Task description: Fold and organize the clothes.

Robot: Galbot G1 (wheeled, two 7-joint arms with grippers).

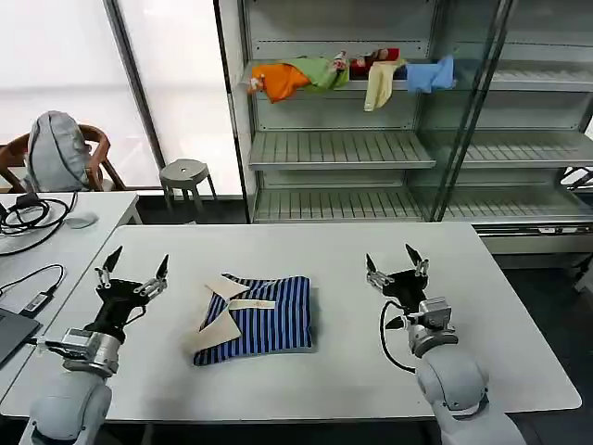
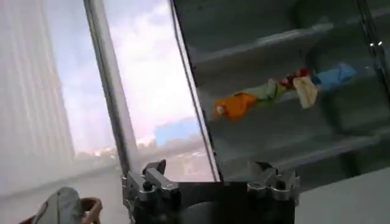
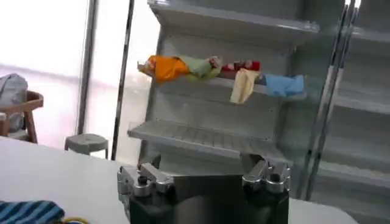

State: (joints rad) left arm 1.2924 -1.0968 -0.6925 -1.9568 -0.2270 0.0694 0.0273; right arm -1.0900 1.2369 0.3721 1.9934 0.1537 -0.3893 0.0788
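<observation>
One folded shirt (image 1: 260, 318) of soft, finely blue-and-black striped cloth lies mid-bench (image 1: 306, 250), a rough rectangle, cream collar toward the left tool (image 1: 134, 268), long axis across the bench. The left tool and the right tool (image 1: 396, 261) flank the shirt, both spread wide, holding nothing

Left end effector (image 2: 210, 182) fingers apart, shelf (image 2: 292, 42) garments (image 2: 274, 91) beyond

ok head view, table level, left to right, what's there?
Left hand, fingers spread open → folded blue-and-black striped shirt with cream collar → right hand, fingers open, all over the white table.
</observation>
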